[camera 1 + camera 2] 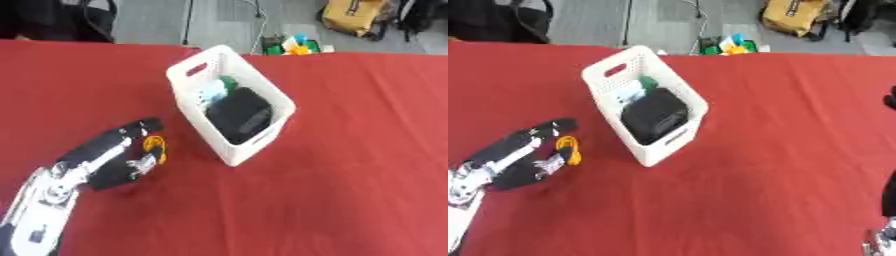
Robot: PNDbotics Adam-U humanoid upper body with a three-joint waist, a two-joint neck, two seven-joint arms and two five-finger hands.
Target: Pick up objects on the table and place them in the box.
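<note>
Red cloth covers the table, and the left hand is open beside a small yellow object, just left of the white box. That box already looks crowded by a black item, so the object could clip the rim or slip out early.

I see a red bench, a white box holding something black, and a yellow-orange piece at my black-and-silver left hand.

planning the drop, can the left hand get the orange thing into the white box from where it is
Probably yes: the left hand, open beside the orange thing, sits just left of the white box, whose top is open, with only bare red cloth between.
</note>
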